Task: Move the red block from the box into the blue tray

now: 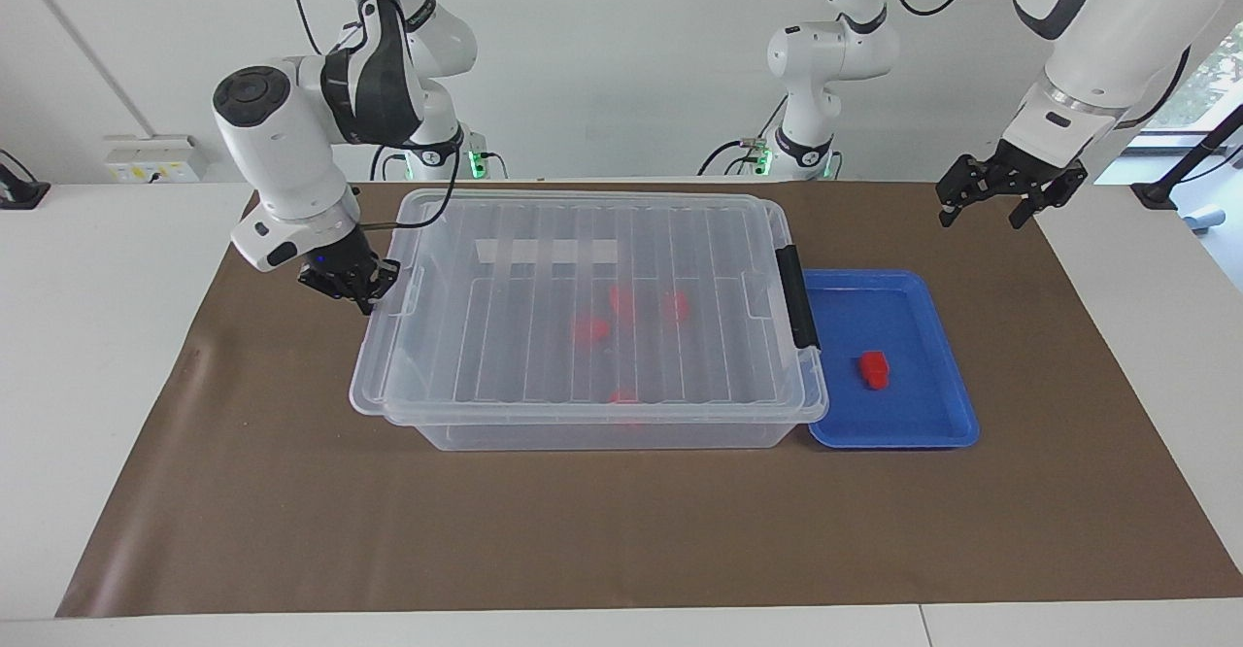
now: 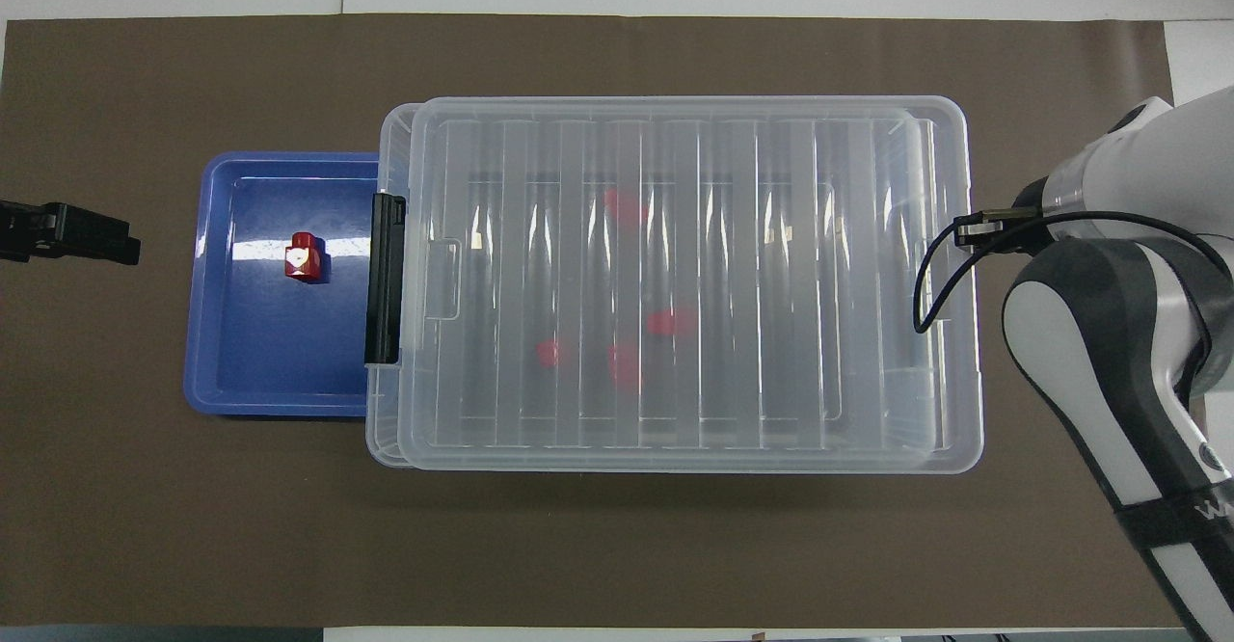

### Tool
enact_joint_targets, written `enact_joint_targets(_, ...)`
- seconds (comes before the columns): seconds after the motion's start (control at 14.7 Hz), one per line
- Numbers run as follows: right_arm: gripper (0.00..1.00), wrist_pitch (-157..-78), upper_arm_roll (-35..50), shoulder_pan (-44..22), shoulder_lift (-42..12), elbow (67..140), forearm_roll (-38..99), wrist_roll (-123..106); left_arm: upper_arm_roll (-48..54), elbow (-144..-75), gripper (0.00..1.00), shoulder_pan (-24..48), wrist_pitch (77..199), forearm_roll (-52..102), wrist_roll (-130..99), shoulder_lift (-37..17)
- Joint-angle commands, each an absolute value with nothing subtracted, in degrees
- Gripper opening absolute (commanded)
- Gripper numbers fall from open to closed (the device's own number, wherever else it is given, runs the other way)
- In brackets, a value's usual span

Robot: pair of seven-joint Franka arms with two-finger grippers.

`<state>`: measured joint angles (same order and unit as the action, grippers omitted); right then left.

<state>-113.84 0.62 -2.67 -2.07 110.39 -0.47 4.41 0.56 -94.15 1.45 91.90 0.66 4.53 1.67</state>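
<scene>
The right arm bends down from its base so that its wrist points at the middle of the box's short end, at the right arm's end of the bench. The right pincer [image 1: 352, 283] sits at the rim of the lid [image 1: 592, 302] there; its fingers are shut, but I cannot tell whether they are clamped on the rim. In the overhead view the arm itself hides this pincer.

The left arm hangs raised at its own end of the bench, waiting. The left pincer [image 1: 1010, 198] hovers over the brown mat [image 1: 621, 530] just off the blue tray, and its fingers stand apart with nothing between them; in the overhead view only its dark tip [image 2: 67, 233] shows.

The box [image 2: 675, 459] lies in the middle of the mat with its ribbed clear lid on top and its black clip handle [image 2: 386, 278] at the end toward the left arm. Four blurred red blocks show through the lid, one of them here [image 2: 627, 364].

The blue tray [image 2: 280, 382] lies touching that handle end of the box. One red block [image 2: 302, 257] stands in the tray, near its middle.
</scene>
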Motion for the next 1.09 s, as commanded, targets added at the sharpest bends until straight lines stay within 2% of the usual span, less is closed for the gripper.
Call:
enact_joint_targets(0.0, 0.0, -114.79, 2.02, -2.29, -1.49, 111.45, 0.09, 6.24, 0.44, -95.98, 1.0, 1.23, 91.85, 1.32, 4.75, 3.43)
enact_joint_targets(1.02, 0.0, -114.79, 2.73, -2.29, -1.41, 111.53, 0.18, 7.47, 0.53, -95.98, 1.0, 1.23, 91.85, 1.32, 4.75, 3.43)
